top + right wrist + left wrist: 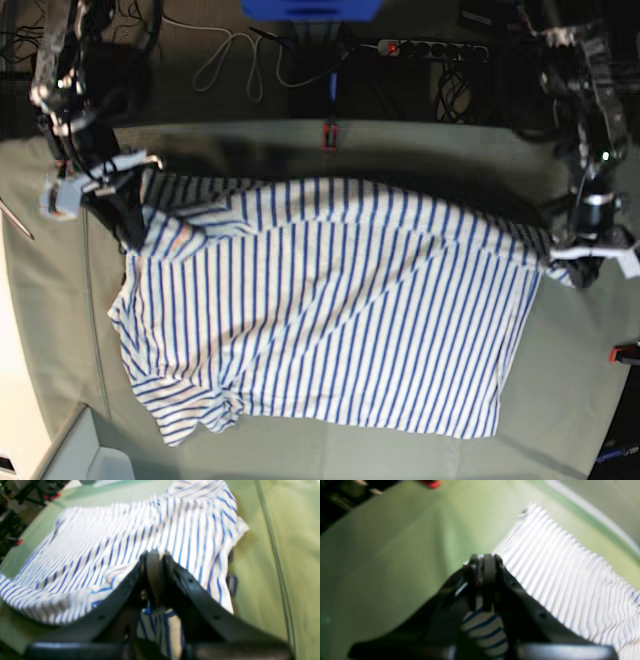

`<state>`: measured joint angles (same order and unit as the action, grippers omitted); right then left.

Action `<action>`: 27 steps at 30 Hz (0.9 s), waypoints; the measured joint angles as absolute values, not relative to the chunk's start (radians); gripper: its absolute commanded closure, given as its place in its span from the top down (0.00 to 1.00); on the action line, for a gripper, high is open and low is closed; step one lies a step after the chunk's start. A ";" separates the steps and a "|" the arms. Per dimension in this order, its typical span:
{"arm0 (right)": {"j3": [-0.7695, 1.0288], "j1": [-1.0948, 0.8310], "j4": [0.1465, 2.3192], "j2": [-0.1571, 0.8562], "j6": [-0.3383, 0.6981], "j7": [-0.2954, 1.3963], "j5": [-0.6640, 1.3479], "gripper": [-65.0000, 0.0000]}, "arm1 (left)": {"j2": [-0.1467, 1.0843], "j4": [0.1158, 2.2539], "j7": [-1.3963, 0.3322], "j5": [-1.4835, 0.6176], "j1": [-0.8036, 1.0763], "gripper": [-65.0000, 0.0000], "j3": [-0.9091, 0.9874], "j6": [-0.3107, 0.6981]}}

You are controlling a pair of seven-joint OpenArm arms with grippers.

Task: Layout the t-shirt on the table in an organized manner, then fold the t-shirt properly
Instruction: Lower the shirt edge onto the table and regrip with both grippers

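Across the middle of the desk (pixel 590 420) in the base view, the t-shirt (pixel 330 310) is stretched out sideways, stripes running up and down in the picture, covering most of the green cloth from about 9 o'clock to 3 o'clock. It's mostly flat, but the lower corner around 7 o'clock is bunched up and a sleeve near 10 o'clock is folded over on itself.

Both arms have hold of it at the far edge. The left claw (pixel 485 562) is pressed together on the shirt's corner over at 3 o'clock of the base view; in its own wrist view you can see striped fabric caught between the black fingers (pixel 490 580), with the rest of the shirt running off toward 2 o'clock. The right claw (pixel 155 557) is at about 10 o'clock in the base view, also pinched tight on the fabric, and striped cloth is tucked between its fingers (pixel 152 577) down near the bottom of its view. Both wrist views are pretty blurry, so can't tell much finer detail there.

Also spotted: a red clamp (pixel 328 133) at the desk's far edge around 12 o'clock, another (pixel 627 352) at 4 o'clock, and a power strip (pixel 430 48) on the floor behind.
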<state>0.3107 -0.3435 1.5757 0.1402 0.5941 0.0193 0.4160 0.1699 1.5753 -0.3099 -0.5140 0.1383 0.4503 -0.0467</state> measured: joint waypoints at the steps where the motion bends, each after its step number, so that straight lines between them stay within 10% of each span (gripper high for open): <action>1: 0.309 -0.315 1.560 0.152 0.593 0.035 0.416 0.00 | 0.179 1.552 -0.310 -0.511 0.110 0.00 0.435 -0.052; 19: 0.220 -0.039 1.216 0.242 0.591 0.130 0.418 0.07 | 0.241 1.192 -0.298 -0.509 -0.167 0.02 0.327 -0.056; 27: 0.191 -0.065 1.273 0.252 0.590 0.142 0.416 0.43 | 0.241 1.166 -0.305 -0.506 -0.180 0.78 0.326 -0.056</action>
<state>0.1905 -0.0647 1.2732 0.2523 0.5903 0.1425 0.4156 0.2409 1.1656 -0.3054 -0.5060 -0.1799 0.3256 -0.0559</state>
